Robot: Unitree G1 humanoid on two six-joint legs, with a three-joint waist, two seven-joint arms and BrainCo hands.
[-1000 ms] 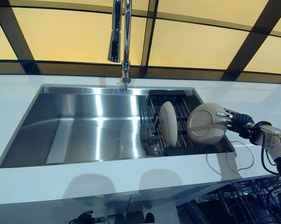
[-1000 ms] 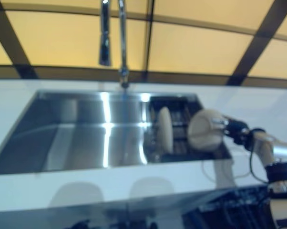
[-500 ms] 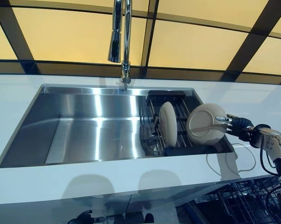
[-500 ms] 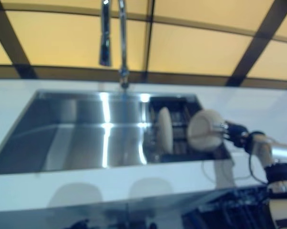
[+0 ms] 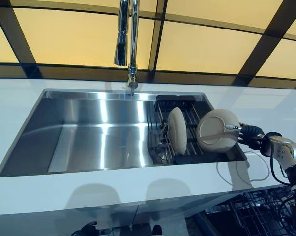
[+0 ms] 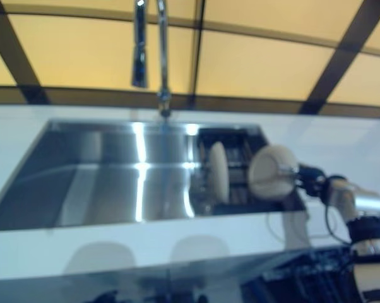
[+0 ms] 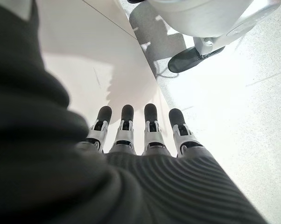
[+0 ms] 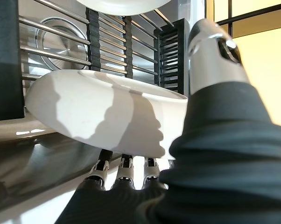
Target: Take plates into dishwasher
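Since a second ago: right hand (image 5: 246, 133) drawn back slightly towards the near-right corner of the sink (image 5: 25, 147), arm lower, plate not yet held and still in place; camera steady, all else unchanged. Nearest, below the sink's front edge on the right: dishwasher rack (image 5: 258, 211), dark wire, partly visible, no plate seen in the part shown. Left hand (image 7: 140, 135) seen in its own wrist view and just visible at the bottom edge of the head view, hanging low by a white panel, fingers straight and relaxed, nothing held. At the sink's right end: right hand open at the rim of the tilted cream plate, fingers under it and thumb over the top per the wrist view, plate at the right edge of the drying rack (image 5: 187, 125) and not yet lifted off it. Just left of that plate: second plate (image 5: 176, 130) standing on edge in the rack, untouched. Beyond, at the sink's back edge: faucet (image 5: 128, 39), clear of the work. Judgement: grasp about to close, extraction from the rack and transfer down to the dishwasher not yet begun; one plate left to collect afterwards.
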